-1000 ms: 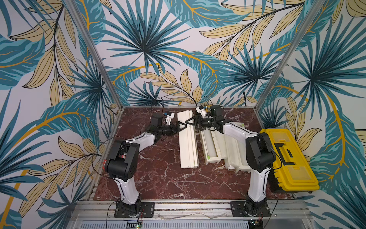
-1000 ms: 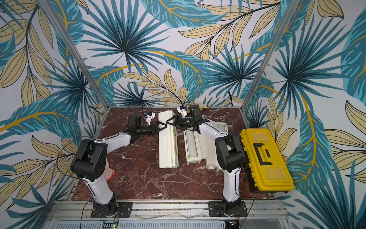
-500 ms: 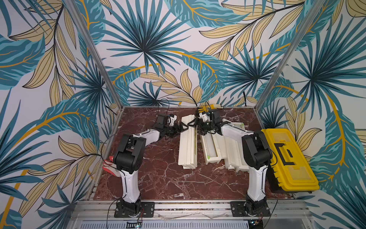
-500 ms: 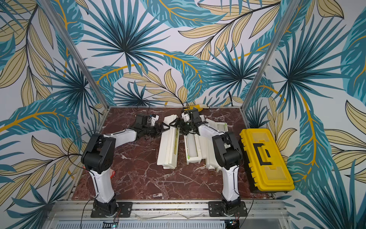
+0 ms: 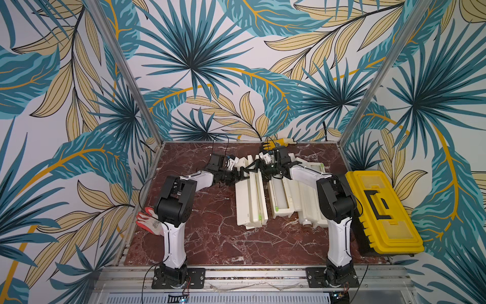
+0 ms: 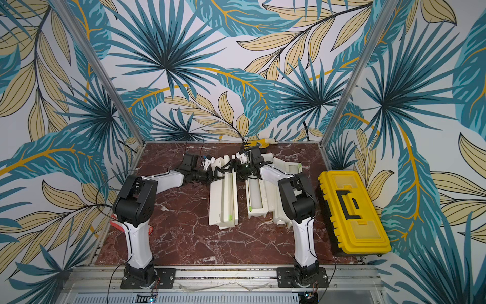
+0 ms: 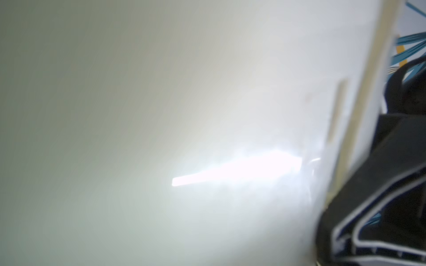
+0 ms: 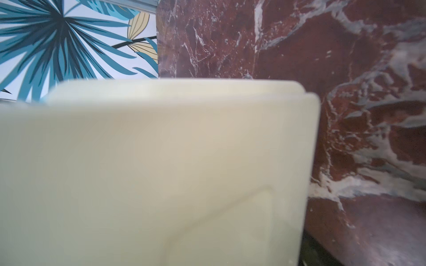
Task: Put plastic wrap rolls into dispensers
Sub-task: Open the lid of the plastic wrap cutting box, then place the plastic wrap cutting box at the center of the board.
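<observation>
Three cream dispensers lie side by side in both top views. My left gripper [image 5: 242, 173] stands open against the far left side of the leftmost dispenser [image 5: 247, 202]. My right gripper [image 5: 253, 167] straddles that dispenser's far end with its jaws wide. Its cream end face [image 8: 161, 161] fills the right wrist view, hiding whether the jaws press on it. The left wrist view is blocked by a pale surface [image 7: 161, 115]. The middle dispenser [image 5: 288, 210] lies open with a milky plastic wrap roll [image 5: 282, 194] in it. A white roll end cap [image 5: 306, 224] shows at the right dispenser [image 5: 313, 210].
A big yellow toolbox [image 5: 381, 210] lies along the table's right edge, close to the right arm. A red and white glove [image 5: 147, 219] sits at the left edge behind the left arm. A yellow object [image 5: 278, 143] lies at the back wall.
The left gripper has come down beside the dispenser. The leftmost dispenser's near end swung left, then back, and the box slid slightly nearer. The right gripper narrowed a little.
</observation>
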